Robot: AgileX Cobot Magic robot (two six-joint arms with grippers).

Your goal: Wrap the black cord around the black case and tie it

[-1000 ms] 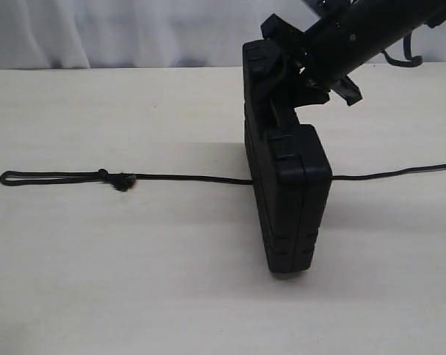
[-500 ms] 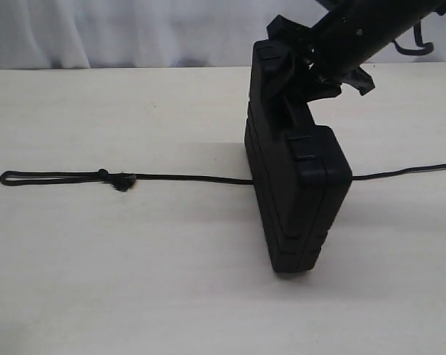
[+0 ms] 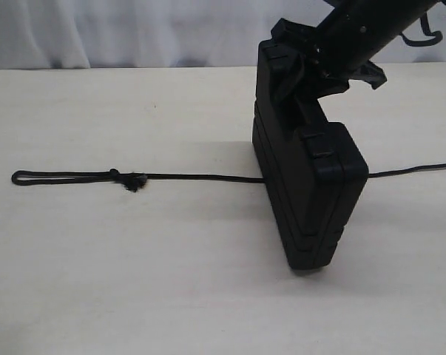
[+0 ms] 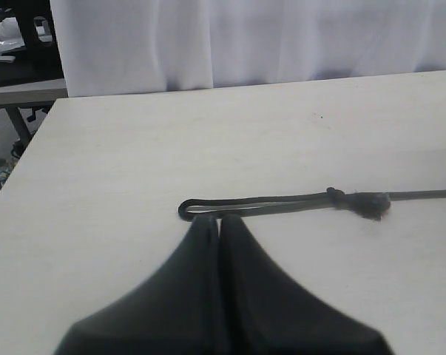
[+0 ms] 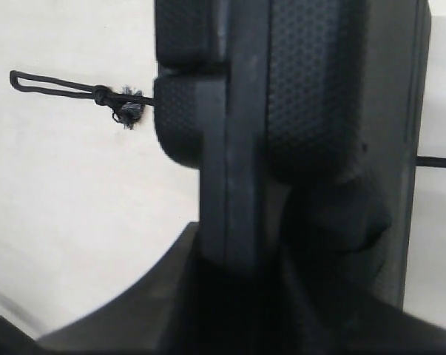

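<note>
The black case stands on its edge on the table, leaning over to the right. My right gripper is shut on its handle end at the top; in the right wrist view the case fills the space between the fingers of that gripper. The black cord lies straight across the table and passes under the case. Its bulky knot and narrow loop lie to the left. My left gripper is shut and empty, its tips pointing at the cord's loop end.
A white curtain hangs behind the pale table. In the left wrist view the table's side edge shows, with another desk holding dark items beyond it. The cord's other end runs off the right side.
The right gripper has carried the case's top to the right and tilted the case further. The cord, with its knot and loop, has slid a little to the right.
</note>
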